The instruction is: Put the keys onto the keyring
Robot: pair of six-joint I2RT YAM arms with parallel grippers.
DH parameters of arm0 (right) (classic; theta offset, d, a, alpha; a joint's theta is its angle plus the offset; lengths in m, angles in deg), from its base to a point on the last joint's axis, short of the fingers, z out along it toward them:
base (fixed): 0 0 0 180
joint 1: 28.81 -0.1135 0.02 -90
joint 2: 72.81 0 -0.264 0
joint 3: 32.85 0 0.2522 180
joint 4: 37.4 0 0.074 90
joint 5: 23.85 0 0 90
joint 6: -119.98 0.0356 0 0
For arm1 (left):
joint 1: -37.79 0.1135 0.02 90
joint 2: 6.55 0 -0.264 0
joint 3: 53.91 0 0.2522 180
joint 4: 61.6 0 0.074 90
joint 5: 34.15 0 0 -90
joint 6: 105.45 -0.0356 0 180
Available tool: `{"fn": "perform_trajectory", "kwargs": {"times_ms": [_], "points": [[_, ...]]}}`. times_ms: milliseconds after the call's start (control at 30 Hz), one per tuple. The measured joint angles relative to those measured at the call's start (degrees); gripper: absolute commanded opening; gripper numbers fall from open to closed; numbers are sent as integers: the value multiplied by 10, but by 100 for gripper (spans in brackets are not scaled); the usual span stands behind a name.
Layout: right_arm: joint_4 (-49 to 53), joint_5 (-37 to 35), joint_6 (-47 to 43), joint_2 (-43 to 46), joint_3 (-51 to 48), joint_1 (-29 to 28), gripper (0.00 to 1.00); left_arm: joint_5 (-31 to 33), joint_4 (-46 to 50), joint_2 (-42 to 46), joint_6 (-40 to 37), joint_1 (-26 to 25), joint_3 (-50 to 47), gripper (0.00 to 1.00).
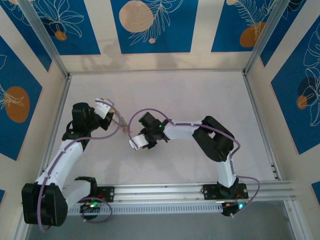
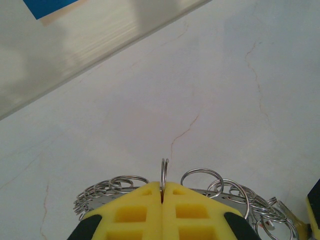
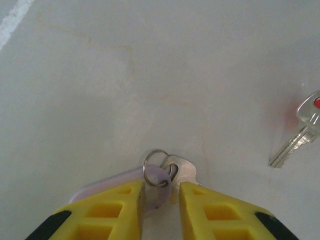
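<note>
The keyring (image 2: 235, 196) is a silvery ring fringed with several small split rings. My left gripper (image 2: 163, 192) is shut on one of them, an upright small ring (image 2: 163, 172). In the top view the left gripper (image 1: 110, 111) is left of centre, close to my right gripper (image 1: 138, 143). In the right wrist view my right gripper (image 3: 161, 192) has its jaws a little apart. Between its tips sit a silver key (image 3: 184, 170) and its pale lilac tag (image 3: 100, 182), joined by a small ring. A grip is unclear. A red-headed key (image 3: 300, 131) lies on the table to the right.
The table (image 1: 190, 95) is pale and marbled, with faint cracks. Metal rails run along its left, right and back edges, and blue patterned walls stand behind them. Both arm bases sit on the rail (image 1: 165, 192) at the near edge.
</note>
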Motion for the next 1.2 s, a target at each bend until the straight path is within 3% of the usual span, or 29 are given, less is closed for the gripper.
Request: {"fn": "perform_trajectory", "kwargs": {"times_ms": [200, 367, 500, 700, 967, 1200], "points": [[-26, -7, -14, -4, -6, -11, 27, 0, 0, 0, 0, 0, 0, 0], [-33, -6, -8, -13, 2, -18, 19, 0, 0, 0, 0, 0, 0, 0], [26, 33, 31, -27, 38, -11, 13, 0, 0, 0, 0, 0, 0, 0], [135, 114, 30, -31, 56, -3, 14, 0, 0, 0, 0, 0, 0, 0], [146, 115, 16, 58, -66, 2, 17, 0, 0, 0, 0, 0, 0, 0], [134, 75, 19, 133, -150, 57, 24, 0, 0, 0, 0, 0, 0, 0]]}}
